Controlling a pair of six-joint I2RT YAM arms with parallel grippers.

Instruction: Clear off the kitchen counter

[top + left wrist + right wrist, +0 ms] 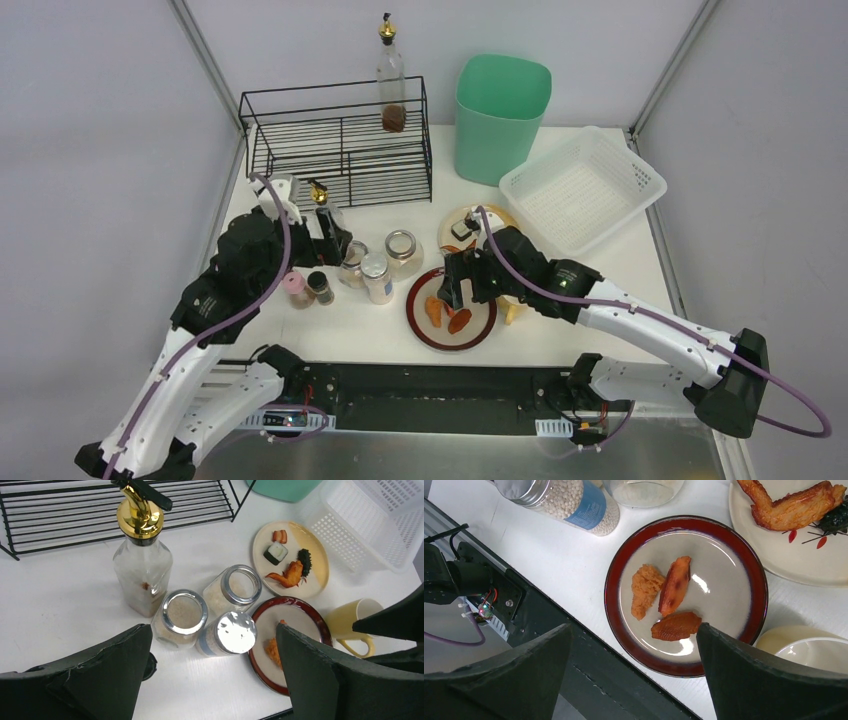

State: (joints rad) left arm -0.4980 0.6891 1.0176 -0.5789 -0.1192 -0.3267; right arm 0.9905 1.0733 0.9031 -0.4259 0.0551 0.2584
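Spread wide and grasping nothing, the left gripper (pixel 212 640) is held above three jars (pixel 182 615) and a gold-capped bottle (pixel 142 565). The right gripper (pixel 634 630), likewise released and empty, is poised over a red-rimmed plate (pixel 612 580) on which three fried pieces (pixel 674 585) are laid. A cream plate (pixel 320 565) of food and a yellow mug (pixel 350 620) are set just beside it. The white counter (pixel 350 325) is spread under everything, with a wire rack (pixel 340 140), green bin (pixel 500 115) and basket (pixel 585 185) placed along its far side. A second bottle (pixel 392 80) is seen at the rack's far right corner.
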